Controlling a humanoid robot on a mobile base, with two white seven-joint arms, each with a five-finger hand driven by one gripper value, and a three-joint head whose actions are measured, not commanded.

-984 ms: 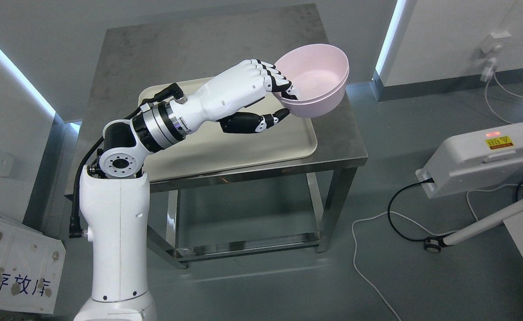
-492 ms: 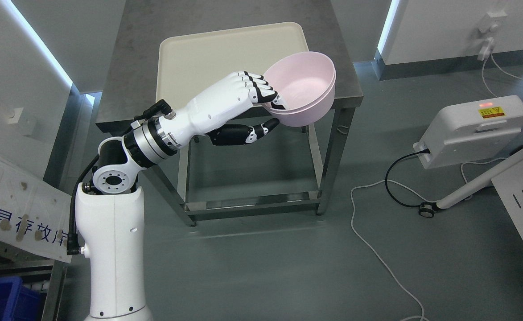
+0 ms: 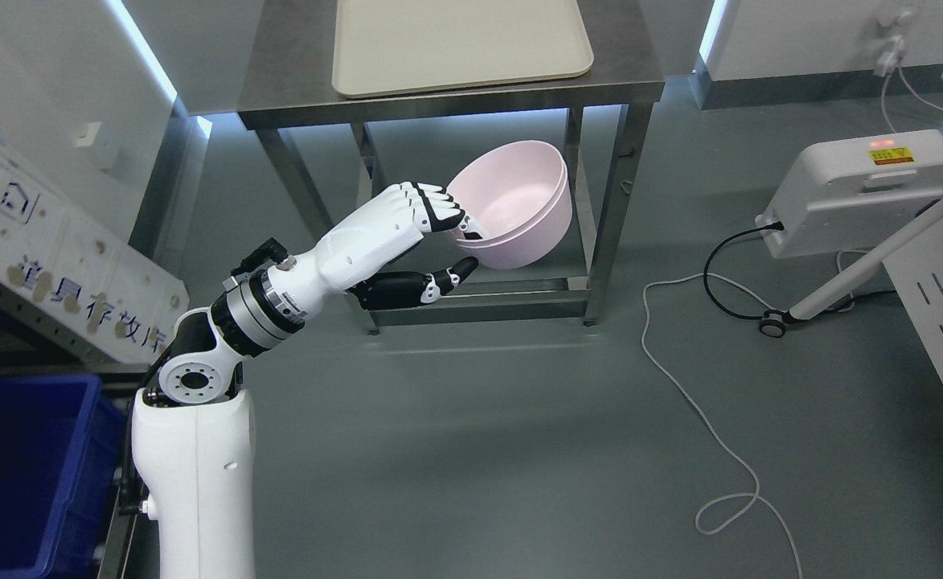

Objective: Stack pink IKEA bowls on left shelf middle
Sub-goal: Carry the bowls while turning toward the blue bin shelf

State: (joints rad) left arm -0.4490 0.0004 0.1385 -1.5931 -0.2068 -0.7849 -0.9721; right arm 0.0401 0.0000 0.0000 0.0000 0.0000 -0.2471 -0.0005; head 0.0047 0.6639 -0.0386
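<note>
Grey floor [image 3: 471, 450] fills most of the view, with a steel tabletop [image 3: 294, 64] beyond the hand carrying a cream tray [image 3: 455, 40]. Raised clear of the floor, the left hand [image 3: 431, 241] grips the near rim of the pink bowls [image 3: 519, 201], two nested together, fingers [image 3: 439, 211] hooked inside and thumb under the wall. A blue bin [image 3: 21, 474] sits to the near left of the hand.

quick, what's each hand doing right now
Left hand: closed on the rim of the pink bowls, held in the air.
Right hand: not in view.
</note>
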